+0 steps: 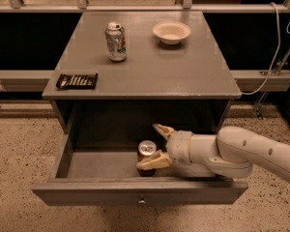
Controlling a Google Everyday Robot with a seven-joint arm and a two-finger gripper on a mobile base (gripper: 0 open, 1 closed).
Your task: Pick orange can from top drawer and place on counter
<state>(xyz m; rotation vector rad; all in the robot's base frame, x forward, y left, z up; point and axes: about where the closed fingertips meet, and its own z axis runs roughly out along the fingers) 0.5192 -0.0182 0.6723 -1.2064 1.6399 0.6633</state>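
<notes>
At the left front corner of the bench (pixel 150 76) a flat dark packet (pixel 76 80) is laid, well apart from the work. Pale marks are seen on it, but nothing can be read. Further back a silver-white can (pixel 116 42) is stood upright, its green and red print too indistinct to be read as a brand. To its right a pale bowl (pixel 171 32) is set mouth up. Below, the top drawer (pixel 87 195) is pulled out, so its floor can be reached from above. The orange can (pixel 146 151) is stood upright near the drawer's front wall; mostly its silver top is shown, and no label can be made out. The gripper (pixel 149 147) is held inside the drawer, reaching in from the right. Its jaws are spread, one behind the can and one in front, apparently to bracket it for a side grasp. Contact cannot be judged.
</notes>
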